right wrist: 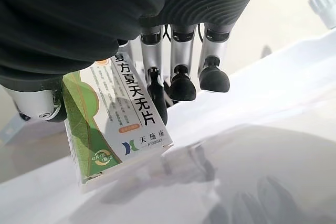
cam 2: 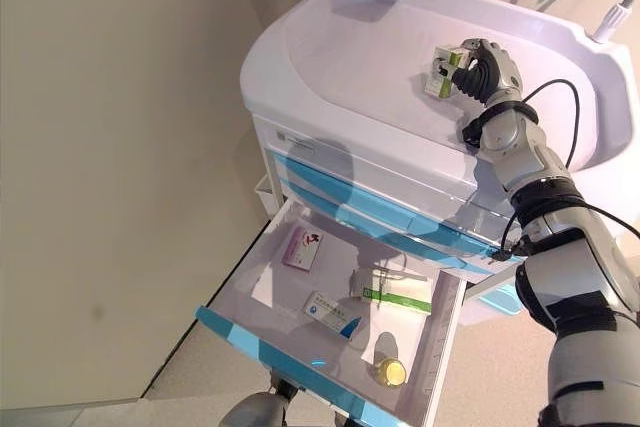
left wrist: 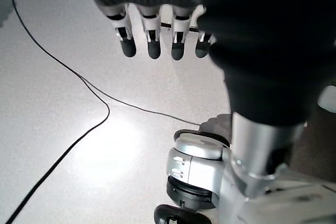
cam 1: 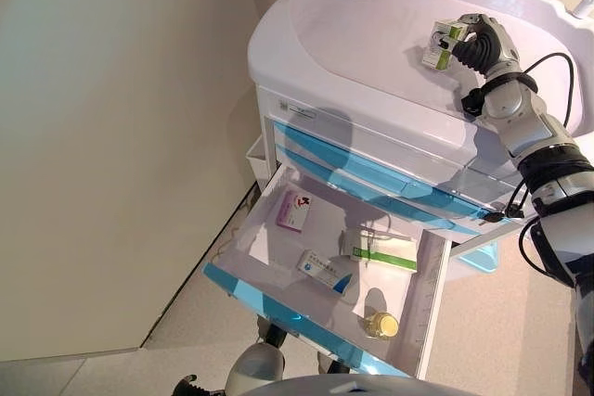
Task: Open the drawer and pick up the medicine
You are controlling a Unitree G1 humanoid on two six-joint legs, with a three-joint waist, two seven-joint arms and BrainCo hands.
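Observation:
My right hand is over the cart top, shut on a white and green medicine box; the right wrist view shows the box pinched between thumb and fingers, just above the white surface. Below, the cart's drawer with a blue front stands pulled out. Inside lie a pink and white box, a white and blue box, a long white and green box and a small yellow-capped bottle. My left hand hangs low over the floor, fingers relaxed and empty.
Two closed blue-trimmed drawers sit above the open one. A beige wall stands close to the cart's left side. A small white bin hangs on the cart's left, and a blue tray juts out on its right.

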